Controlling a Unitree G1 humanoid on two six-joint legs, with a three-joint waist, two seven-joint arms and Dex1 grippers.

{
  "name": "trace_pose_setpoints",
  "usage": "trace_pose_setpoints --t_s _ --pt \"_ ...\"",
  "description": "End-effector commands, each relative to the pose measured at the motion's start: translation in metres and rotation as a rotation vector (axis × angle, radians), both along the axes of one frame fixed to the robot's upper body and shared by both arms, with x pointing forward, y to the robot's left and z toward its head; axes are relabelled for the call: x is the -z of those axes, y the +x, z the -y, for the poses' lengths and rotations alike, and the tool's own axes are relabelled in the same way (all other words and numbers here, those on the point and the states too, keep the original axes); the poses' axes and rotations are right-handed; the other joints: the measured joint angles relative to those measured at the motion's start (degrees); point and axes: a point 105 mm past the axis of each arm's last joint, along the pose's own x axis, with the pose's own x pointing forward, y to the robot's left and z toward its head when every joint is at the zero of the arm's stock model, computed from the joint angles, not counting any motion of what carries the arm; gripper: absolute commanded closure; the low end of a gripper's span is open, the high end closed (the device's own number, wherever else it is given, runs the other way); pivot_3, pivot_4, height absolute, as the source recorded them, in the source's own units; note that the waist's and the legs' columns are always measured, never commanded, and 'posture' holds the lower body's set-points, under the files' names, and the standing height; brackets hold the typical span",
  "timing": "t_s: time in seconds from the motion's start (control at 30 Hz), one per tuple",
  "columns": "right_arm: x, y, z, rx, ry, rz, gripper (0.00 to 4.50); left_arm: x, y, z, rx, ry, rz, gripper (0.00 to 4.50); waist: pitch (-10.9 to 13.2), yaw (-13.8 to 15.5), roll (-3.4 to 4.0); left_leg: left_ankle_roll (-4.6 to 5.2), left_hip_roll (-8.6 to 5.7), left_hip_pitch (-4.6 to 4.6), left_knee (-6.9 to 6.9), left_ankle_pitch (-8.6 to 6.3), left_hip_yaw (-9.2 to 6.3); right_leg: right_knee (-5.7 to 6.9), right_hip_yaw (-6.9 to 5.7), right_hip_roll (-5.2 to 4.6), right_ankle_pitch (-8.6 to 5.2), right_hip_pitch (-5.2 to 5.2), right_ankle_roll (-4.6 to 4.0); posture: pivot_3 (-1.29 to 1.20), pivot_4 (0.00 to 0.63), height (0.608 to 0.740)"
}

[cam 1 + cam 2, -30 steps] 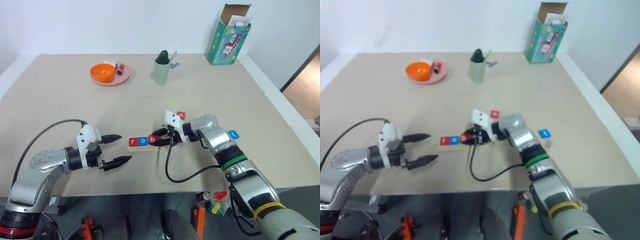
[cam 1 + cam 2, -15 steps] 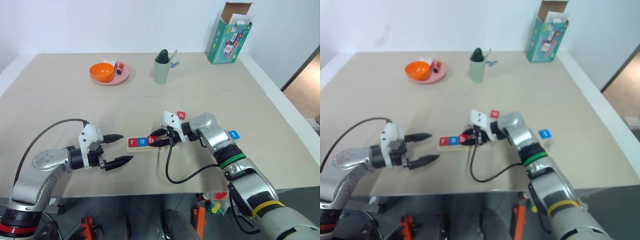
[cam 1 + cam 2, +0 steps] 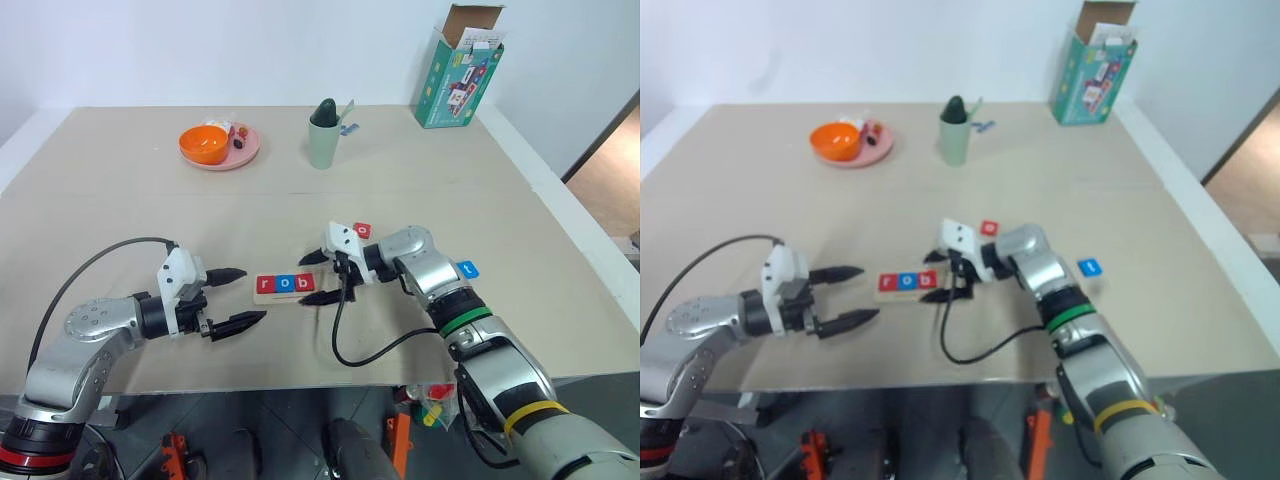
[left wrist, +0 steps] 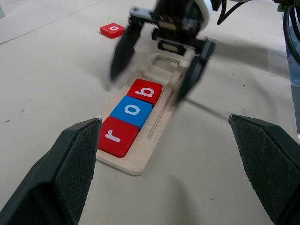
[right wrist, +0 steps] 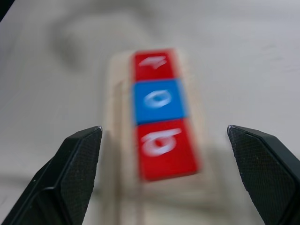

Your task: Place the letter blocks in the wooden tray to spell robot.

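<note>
Up close, the wooden tray (image 4: 159, 123) is a pale, smooth-grained strip with a shallow recessed slot, lying flat on the matte beige table (image 3: 120, 230). Three glossy square letter blocks sit edge to edge at one end of the slot: a red r (image 4: 117, 136), a blue o (image 4: 133, 110) and a red b (image 4: 146, 91), with bare slot beyond the b. The right pincer (image 3: 317, 277) hovers at that bare end, its tapered black fingers spread wide and gripping nothing; its tips look smeared. The left pincer (image 3: 232, 297) is also released, near the tray's r end. A red o block (image 3: 362, 230) lies just beyond the right wrist, and a blue t block (image 3: 468, 269) rests beside the right forearm, partly cut off by it.
</note>
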Motion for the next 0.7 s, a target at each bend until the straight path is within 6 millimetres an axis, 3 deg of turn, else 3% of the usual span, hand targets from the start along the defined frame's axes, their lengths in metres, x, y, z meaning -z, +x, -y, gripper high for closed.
trace_pose_setpoints --t_s 0.03,0.07,0.13,0.2,0.27,0.47,0.7 --pt "-0.053 0.025 0.004 0.209 0.168 0.077 0.02 -0.015 -0.003 0.005 0.02 -0.022 0.048 0.0 0.0 0.0 0.0 -0.09 0.01 -0.03 -0.02 0.05 -0.01 0.01 0.0 0.0 0.03 -0.02 -0.03 0.0 0.15 0.74" --pt "-0.059 0.031 0.008 0.273 0.195 0.088 0.02 -0.015 -0.004 0.005 0.025 -0.022 0.049 0.0 0.0 0.0 0.0 -0.11 0.0 -0.04 -0.03 0.06 -0.01 0.01 -0.01 0.0 0.04 -0.03 -0.03 0.0 0.15 0.74" --pt "-0.069 0.057 0.031 0.61 0.221 0.198 0.02 -0.018 -0.007 0.009 0.055 -0.012 0.039 0.0 0.0 0.0 -0.02 -0.12 0.0 -0.06 -0.04 0.07 -0.04 0.01 -0.03 -0.01 0.04 -0.03 -0.03 0.0 0.15 0.74" --pt "-0.068 0.063 0.042 0.799 0.194 0.256 0.02 -0.02 -0.008 0.012 0.069 -0.012 0.041 0.0 0.0 0.0 -0.02 -0.17 -0.02 -0.14 -0.06 0.1 -0.06 0.02 -0.01 -0.01 0.04 -0.12 -0.03 0.0 0.15 0.74" --pt "-0.065 0.061 0.043 0.871 0.192 0.258 0.02 -0.021 -0.008 0.013 0.072 -0.011 0.043 0.0 0.0 0.0 -0.02 -0.21 -0.03 -0.19 -0.11 0.12 -0.07 0.02 -0.01 -0.01 0.03 -0.17 -0.04 0.0 0.15 0.74" --pt "-0.029 0.049 0.046 1.11 0.14 0.251 0.02 -0.021 -0.005 0.017 0.093 0.009 0.051 0.0 0.0 0.0 -0.02 -0.21 -0.04 -0.2 -0.23 0.12 -0.05 0.01 0.05 0.0 0.01 -0.23 -0.08 0.0 0.15 0.74" --pt "-0.024 0.054 0.065 1.281 0.189 0.226 0.02 -0.019 -0.004 0.017 0.098 0.021 0.048 0.0 0.0 -0.2 -0.03 -0.24 -0.06 -0.22 -0.16 0.15 -0.03 0.0 0.06 -0.02 0.03 -0.21 0.06 0.0 0.15 0.74"
